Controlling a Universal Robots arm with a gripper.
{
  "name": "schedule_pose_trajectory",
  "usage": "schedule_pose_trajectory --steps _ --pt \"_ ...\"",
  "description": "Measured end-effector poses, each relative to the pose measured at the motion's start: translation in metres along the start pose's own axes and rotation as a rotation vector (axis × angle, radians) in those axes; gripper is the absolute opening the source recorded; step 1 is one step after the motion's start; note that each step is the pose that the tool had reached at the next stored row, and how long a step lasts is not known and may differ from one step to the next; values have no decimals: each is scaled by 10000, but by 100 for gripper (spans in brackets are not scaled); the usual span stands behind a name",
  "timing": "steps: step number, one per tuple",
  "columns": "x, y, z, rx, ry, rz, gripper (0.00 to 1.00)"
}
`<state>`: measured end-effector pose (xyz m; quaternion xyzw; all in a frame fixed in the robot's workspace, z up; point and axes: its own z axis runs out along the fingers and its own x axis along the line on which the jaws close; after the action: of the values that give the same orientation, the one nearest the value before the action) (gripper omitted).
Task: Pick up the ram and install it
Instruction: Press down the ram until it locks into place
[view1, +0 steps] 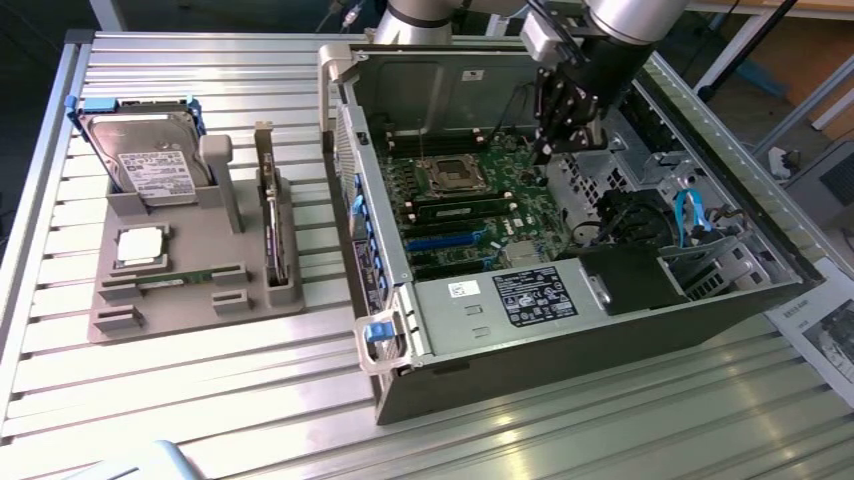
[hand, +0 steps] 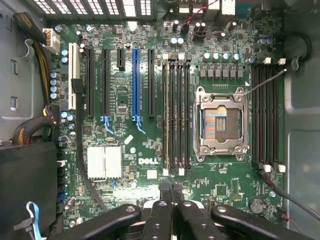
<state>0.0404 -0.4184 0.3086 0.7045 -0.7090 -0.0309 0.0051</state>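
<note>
My gripper: jaws shut, empty, hanging over the green motherboard. The thin green ram stick appears to lie in the grey holder tray, well apart. Risk: descending here could hit the open silver processor socket.

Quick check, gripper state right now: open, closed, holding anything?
Gripper: closed, holding nothing, above the motherboard.
</note>
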Motion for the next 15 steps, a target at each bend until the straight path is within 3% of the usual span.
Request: schedule_pose_trajectory --steps 15 --pt "6 -8 161 0 0 0 10"
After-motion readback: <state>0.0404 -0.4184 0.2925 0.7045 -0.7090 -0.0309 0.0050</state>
